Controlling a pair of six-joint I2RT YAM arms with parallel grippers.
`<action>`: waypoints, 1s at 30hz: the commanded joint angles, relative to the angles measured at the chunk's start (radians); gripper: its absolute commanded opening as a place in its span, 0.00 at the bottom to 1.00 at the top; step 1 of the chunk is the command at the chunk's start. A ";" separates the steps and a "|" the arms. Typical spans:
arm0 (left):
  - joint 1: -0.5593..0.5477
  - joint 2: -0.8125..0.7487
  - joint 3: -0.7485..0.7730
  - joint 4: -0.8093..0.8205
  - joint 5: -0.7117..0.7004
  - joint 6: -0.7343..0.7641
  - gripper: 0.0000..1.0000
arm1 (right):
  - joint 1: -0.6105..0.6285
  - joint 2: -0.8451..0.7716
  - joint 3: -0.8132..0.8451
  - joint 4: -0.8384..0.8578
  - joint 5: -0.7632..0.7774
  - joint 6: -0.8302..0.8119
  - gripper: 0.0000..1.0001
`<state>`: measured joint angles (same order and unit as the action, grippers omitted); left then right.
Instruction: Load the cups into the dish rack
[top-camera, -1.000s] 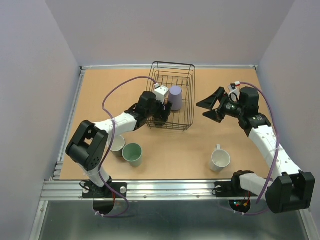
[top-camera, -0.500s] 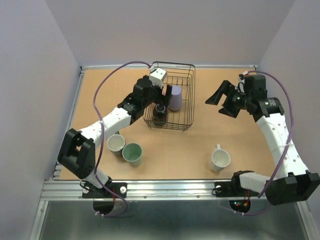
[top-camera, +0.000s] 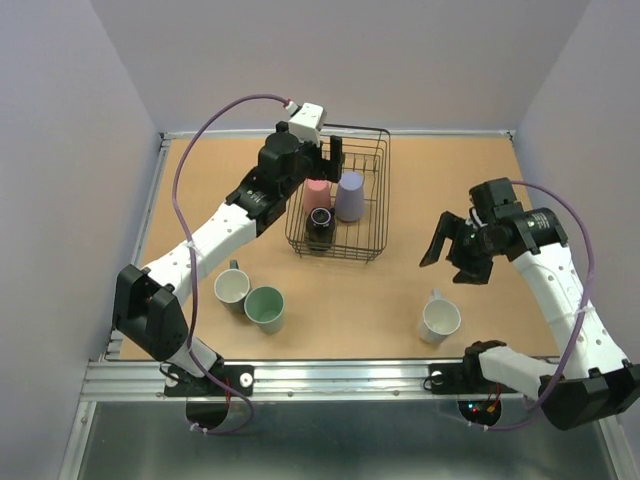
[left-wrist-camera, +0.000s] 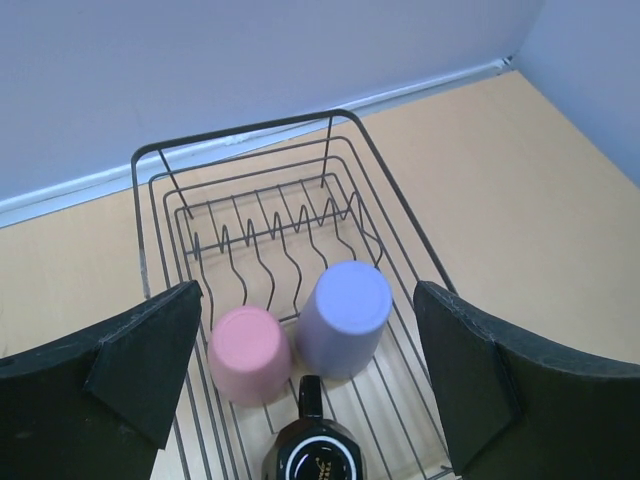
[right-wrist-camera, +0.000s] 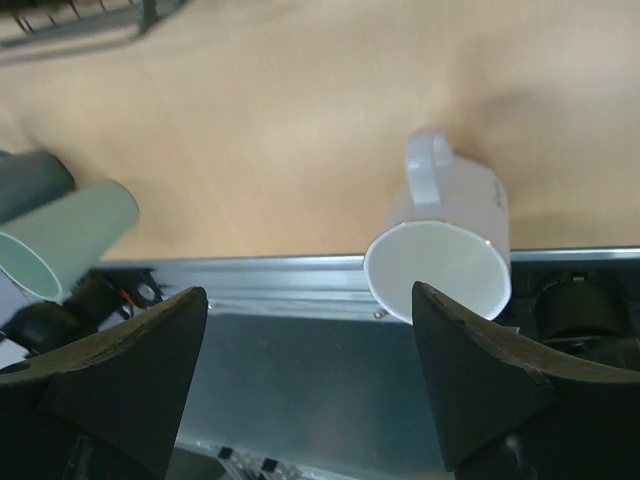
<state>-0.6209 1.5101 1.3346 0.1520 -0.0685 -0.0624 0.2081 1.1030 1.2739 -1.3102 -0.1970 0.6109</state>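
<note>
The black wire dish rack (top-camera: 372, 205) holds an upside-down pink cup (top-camera: 316, 192), an upside-down lavender cup (top-camera: 350, 195) and an upside-down dark brown mug (top-camera: 320, 228). My left gripper (top-camera: 328, 158) is open and empty above the rack's far left part. The left wrist view shows the pink cup (left-wrist-camera: 250, 352), the lavender cup (left-wrist-camera: 345, 315) and the dark mug (left-wrist-camera: 318, 450) below the gripper (left-wrist-camera: 305, 300). My right gripper (top-camera: 455, 250) is open and empty, above and just beyond the white mug (top-camera: 440, 318), which also shows in the right wrist view (right-wrist-camera: 450, 250).
A pale green cup (top-camera: 265, 307) and a grey-blue mug with cream inside (top-camera: 232, 287) stand near the table's front left. The green cup also shows in the right wrist view (right-wrist-camera: 65, 245). The metal front rail (top-camera: 330, 375) runs just below the mugs.
My left gripper has let go of the dark mug in the rack, risen and drawn back toward the far rim. My right gripper has swung nearer and lower, toward the white mug.
</note>
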 joint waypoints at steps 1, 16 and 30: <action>-0.003 0.013 0.060 0.009 -0.007 -0.027 0.99 | 0.137 -0.022 -0.096 -0.077 -0.012 0.085 0.86; -0.005 -0.007 0.006 0.009 0.009 -0.057 0.99 | 0.240 -0.020 -0.367 0.065 0.022 0.099 0.83; -0.003 -0.085 -0.041 -0.020 -0.033 -0.005 0.99 | 0.240 0.118 -0.358 0.201 0.070 0.055 0.41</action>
<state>-0.6209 1.5013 1.3029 0.1101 -0.0742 -0.1009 0.4412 1.2121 0.9104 -1.1702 -0.1463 0.6952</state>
